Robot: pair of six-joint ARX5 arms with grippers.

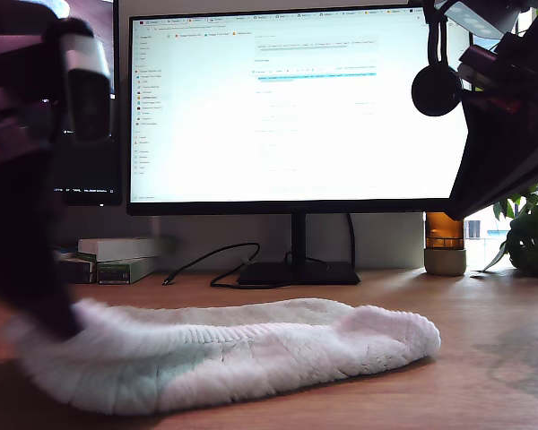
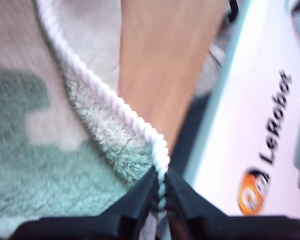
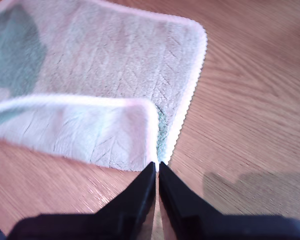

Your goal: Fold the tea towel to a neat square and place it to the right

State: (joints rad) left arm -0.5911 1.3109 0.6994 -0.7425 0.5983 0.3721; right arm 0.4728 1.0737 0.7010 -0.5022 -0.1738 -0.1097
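Observation:
The off-white fluffy tea towel (image 1: 251, 349) lies flat on the wooden desk (image 1: 493, 376), with one layer folded over another. My first gripper (image 2: 160, 192) is shut on the beaded hem at a corner of the towel (image 2: 105, 145). In the exterior view the first arm (image 1: 27, 233) comes down as a dark blur onto the towel's end at that view's left. My second gripper (image 3: 157, 170) is shut and looks down on the towel (image 3: 115, 60). Its tips line up with the corner of the folded flap (image 3: 105, 130). The second arm (image 1: 511, 116) is raised at the exterior view's upper right.
A lit monitor (image 1: 296, 107) on a black stand (image 1: 296, 273) rises behind the towel, with a black cable beside it. Stacked boxes (image 1: 117, 258) sit at the exterior view's left, and an amber jar (image 1: 445, 244) and a plant (image 1: 529, 233) at its right. A white LeRobot board (image 2: 260, 125) lies near the first gripper.

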